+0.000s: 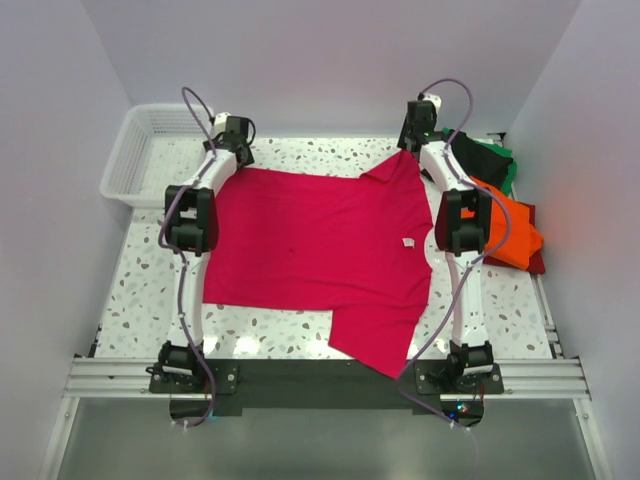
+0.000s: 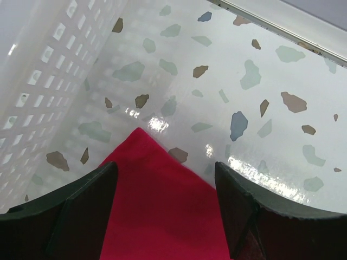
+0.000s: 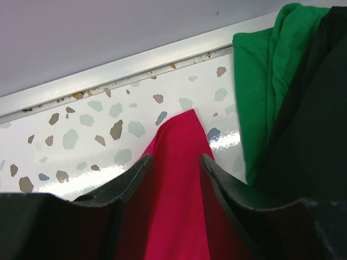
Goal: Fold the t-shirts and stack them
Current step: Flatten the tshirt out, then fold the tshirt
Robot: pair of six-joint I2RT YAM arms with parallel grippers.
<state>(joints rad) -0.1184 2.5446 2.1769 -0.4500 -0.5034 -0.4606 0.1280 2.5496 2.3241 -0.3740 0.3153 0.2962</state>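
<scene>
A crimson-pink t-shirt [image 1: 310, 250] with a small white label lies spread flat across the table. My left gripper [image 1: 232, 140] is at its far left corner. In the left wrist view that corner [image 2: 157, 189] lies on the table between the wide-open jaws of the left gripper [image 2: 165, 187]. My right gripper [image 1: 417, 130] is at the far right sleeve. In the right wrist view its jaws are drawn in on a raised ridge of the sleeve [image 3: 181, 162], and the right gripper [image 3: 174, 165] has cloth filling its gap. Black [image 1: 478, 155], green [image 3: 260, 81], orange [image 1: 510, 230] and dark red shirts lie heaped at the right.
A white mesh basket [image 1: 135, 160] stands at the far left, and its wall [image 2: 32, 81] is close beside my left gripper. The back table rail [image 3: 135, 65] runs just beyond the right gripper. The near sleeve hangs over the table's front edge [image 1: 375, 350].
</scene>
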